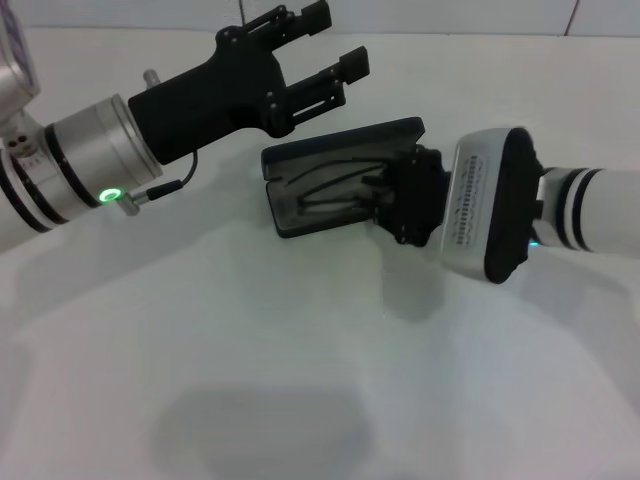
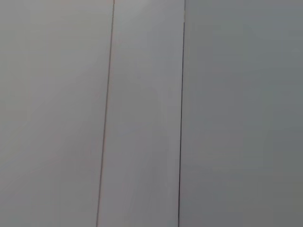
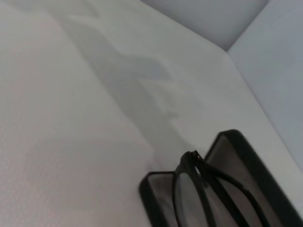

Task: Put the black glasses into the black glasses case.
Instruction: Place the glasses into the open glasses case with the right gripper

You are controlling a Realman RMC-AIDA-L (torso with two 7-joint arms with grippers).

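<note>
Our left arm reaches in from the left side, raised above the desk, with its silver wrist ring showing a green light. Our left hand [image 1: 325, 52] points forward and to the right, and its two black fingers [image 1: 300, 22] are spread apart with nothing between them. Our right arm comes in from the right side, low and almost level. Our right hand [image 1: 400, 195] points to the left; we cannot tell how its fingers stand.
</note>
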